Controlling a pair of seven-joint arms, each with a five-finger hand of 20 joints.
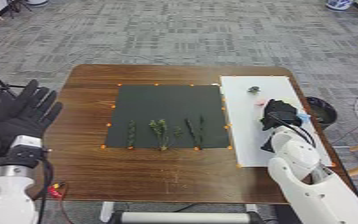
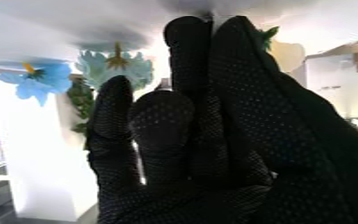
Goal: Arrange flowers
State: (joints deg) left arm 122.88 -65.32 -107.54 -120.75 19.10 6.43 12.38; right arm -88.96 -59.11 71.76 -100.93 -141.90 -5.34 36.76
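Note:
In the head view, my left hand (image 1: 20,112) is open over the left edge of the table. My right hand (image 1: 282,112) is low over the white board (image 1: 260,155), with a light blue flower (image 1: 303,117) beside it and a pink flower (image 1: 261,102) near its far end. Several green sprigs (image 1: 159,132) lie in a row on the black mat (image 1: 167,102). Around my right hand (image 2: 198,135) in the right wrist view are a blue flower (image 2: 40,82), a pale teal flower (image 2: 115,66) and a peach bloom (image 2: 286,54); whether it holds a stem is hidden.
A small dark green plant piece (image 1: 254,90) is on the far part of the board. Orange markers line the mat and board. A dark round container (image 1: 322,111) stands beyond the table's right edge, and a red item (image 1: 56,190) is at the near left.

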